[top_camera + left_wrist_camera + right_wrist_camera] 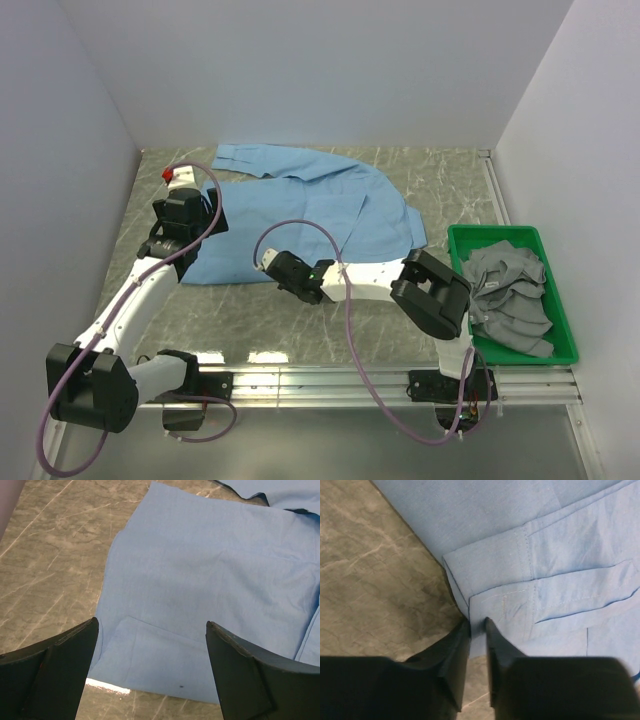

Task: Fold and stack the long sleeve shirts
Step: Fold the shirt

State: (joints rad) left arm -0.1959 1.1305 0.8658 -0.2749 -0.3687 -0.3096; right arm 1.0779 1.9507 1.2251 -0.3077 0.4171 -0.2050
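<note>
A light blue shirt lies spread on the grey marbled tabletop, filling the middle of the top view and reaching toward 12 o'clock. One long sleeve stretches along its far edge from about 11 o'clock. Its body is mostly flat, with a few soft folds toward 3 o'clock.

The left pincer hangs over the shirt's 9 o'clock side. Its dark jaws are spread wide with nothing between them. Below them the wrist view shows a folded-over corner of the cloth, with bare tabletop beyond it at 9 o'clock.

The right pincer sits at the shirt's near edge, about 6 o'clock. Its jaws are pressed almost together, pinching a thin fold of the blue cloth where stitched bands overlap. Bare tabletop lies at 9 o'clock of that grip.

A green tray stands at 3 to 4 o'clock, apart from the shirt. It holds a pile of grey garments, overlapping one another along its length.
</note>
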